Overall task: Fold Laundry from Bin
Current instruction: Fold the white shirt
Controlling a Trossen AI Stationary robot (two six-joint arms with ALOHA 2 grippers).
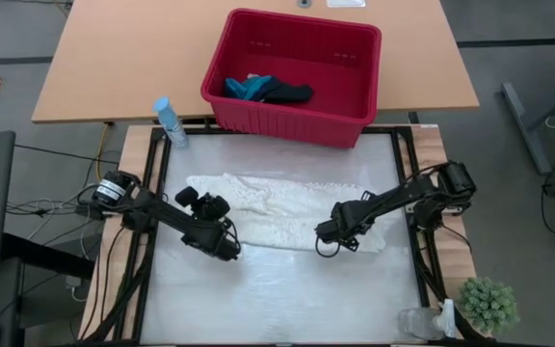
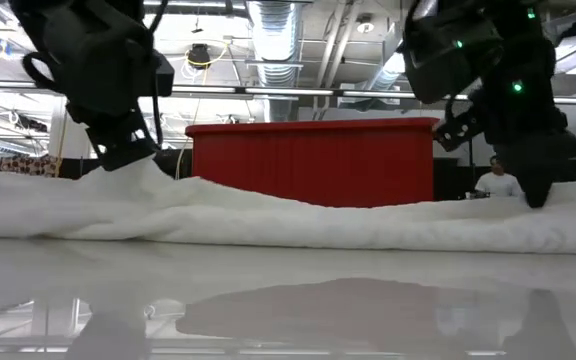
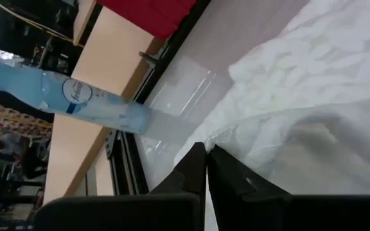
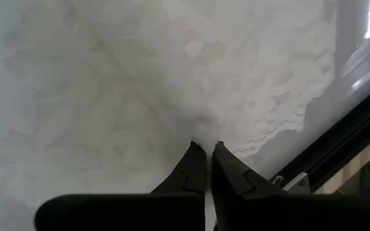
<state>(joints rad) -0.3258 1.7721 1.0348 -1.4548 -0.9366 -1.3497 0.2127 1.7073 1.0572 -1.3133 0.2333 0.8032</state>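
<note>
You see the white cloth (image 1: 287,210) lying lengthwise left to right; the left gripper (image 1: 227,251) and right gripper (image 1: 324,234) both pinch it toward its left and right ends.

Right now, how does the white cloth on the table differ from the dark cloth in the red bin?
The white cloth lies spread flat across the table, while the dark cloth sits bunched in the red bin. The white cloth is far larger than the dark cloth. The left gripper and right gripper both pinch the white cloth toward its left and right ends; neither is near the dark cloth. Both are soft laundry.
</note>
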